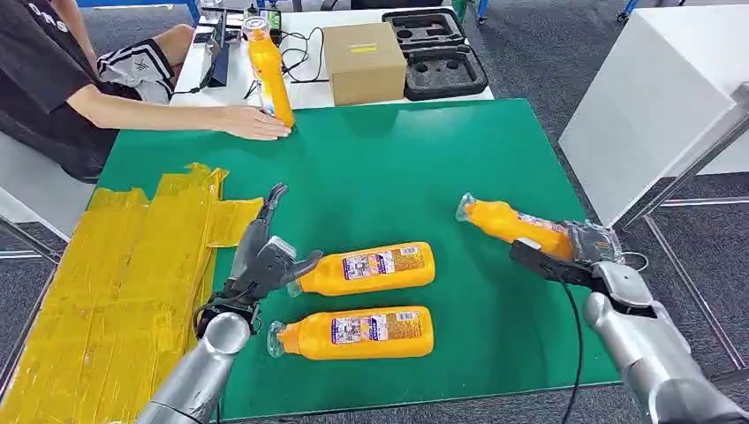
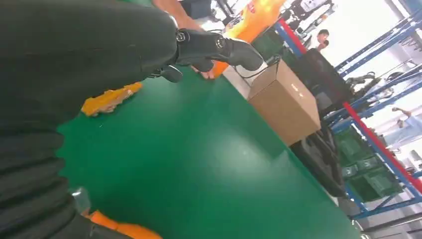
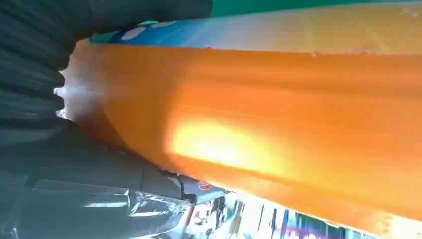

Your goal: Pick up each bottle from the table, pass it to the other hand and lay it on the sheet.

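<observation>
Two orange bottles lie side by side on the green mat (image 1: 397, 168), one (image 1: 371, 268) farther from me than the other (image 1: 358, 333). My left hand (image 1: 265, 261) hovers open, fingers apart, just left of the farther bottle's cap; its dark fingers (image 2: 219, 50) show spread in the left wrist view. My right hand (image 1: 574, 256) grips a third orange bottle (image 1: 508, 223) by its base at the right, cap pointing left and away. Up close, that bottle (image 3: 273, 109) lies against my right hand (image 3: 74, 164). The yellow sheet (image 1: 115, 265) covers the left of the table.
A person's hand (image 1: 252, 122) steadies an upright orange bottle (image 1: 269, 71) at the mat's far edge. Behind it stand a cardboard box (image 1: 364, 60) and a black foam tray (image 1: 437, 53). A white block (image 1: 654, 106) stands off the table's right side.
</observation>
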